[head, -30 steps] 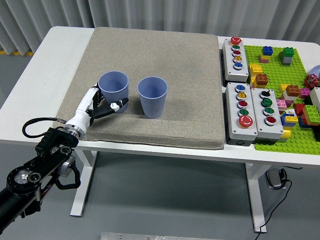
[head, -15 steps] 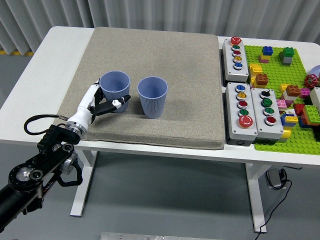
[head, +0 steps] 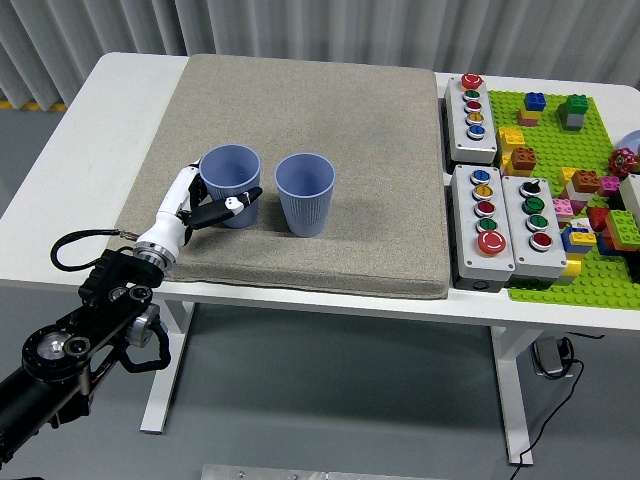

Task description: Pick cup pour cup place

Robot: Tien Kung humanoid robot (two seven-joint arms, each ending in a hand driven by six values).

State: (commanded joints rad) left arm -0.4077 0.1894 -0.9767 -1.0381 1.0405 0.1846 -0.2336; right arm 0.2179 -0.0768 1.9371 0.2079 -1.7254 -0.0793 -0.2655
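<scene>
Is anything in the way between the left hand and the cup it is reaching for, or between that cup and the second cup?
Nothing visible. The left hand is already around the left cup, fingers wrapping its near side. The mat between that cup and the right cup is bare; they stand close, side by side.

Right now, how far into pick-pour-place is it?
Early. Nothing is finished: both cups stand upright on the grey mat. In hand: the left robot hand is wrapped round the left cup, which hasn't left the mat. Left to do: lift it, pour into the right cup, set it down.
</scene>
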